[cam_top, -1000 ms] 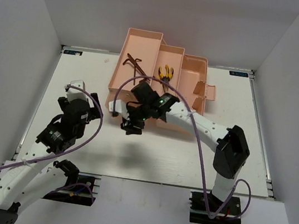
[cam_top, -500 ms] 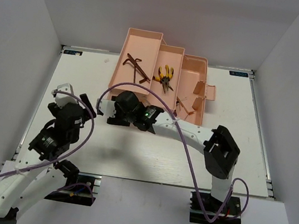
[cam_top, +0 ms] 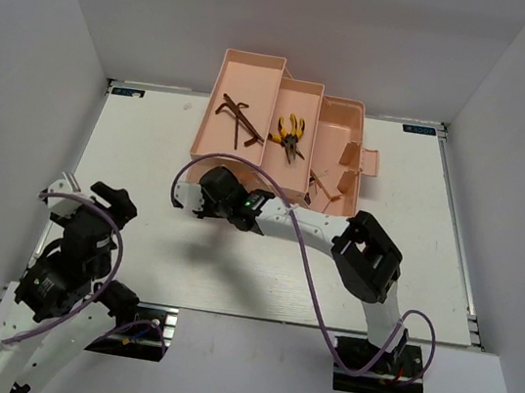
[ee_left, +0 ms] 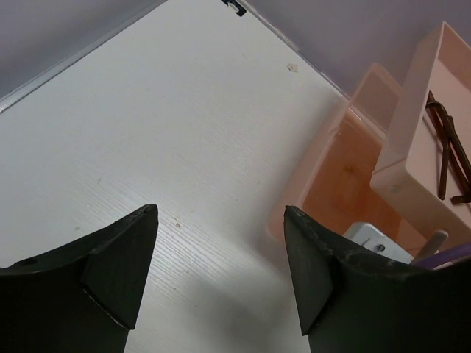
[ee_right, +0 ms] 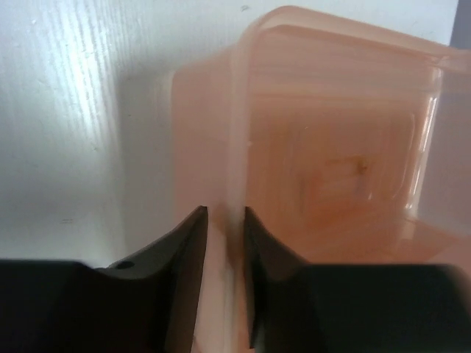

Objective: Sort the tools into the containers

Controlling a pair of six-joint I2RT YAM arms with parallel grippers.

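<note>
The salmon-pink toolbox [cam_top: 253,59] stands open at the back of the table with its trays fanned out. Dark brown hex keys [cam_top: 236,116] lie in the top left tray, also seen in the left wrist view [ee_left: 445,147]. Yellow-handled pliers [cam_top: 291,134] lie in the middle tray. My right gripper [cam_top: 205,198] is at the box's near left corner, shut on the thin wall [ee_right: 237,110] of the lowest compartment, one finger inside and one outside [ee_right: 225,213]. My left gripper [cam_top: 95,195] hangs open over the bare table [ee_left: 221,220], well to the left of the box. No screwdrivers show.
The lowest compartment [ee_right: 331,169] holds nothing where I can see into it. White walls close in the table on the left, back and right. The right arm [cam_top: 317,226] stretches across the middle of the table in front of the box.
My right gripper came down at the box's front and closed on the lowest compartment's wall. My left arm drew back toward the near left corner, its jaws narrowing slightly.
</note>
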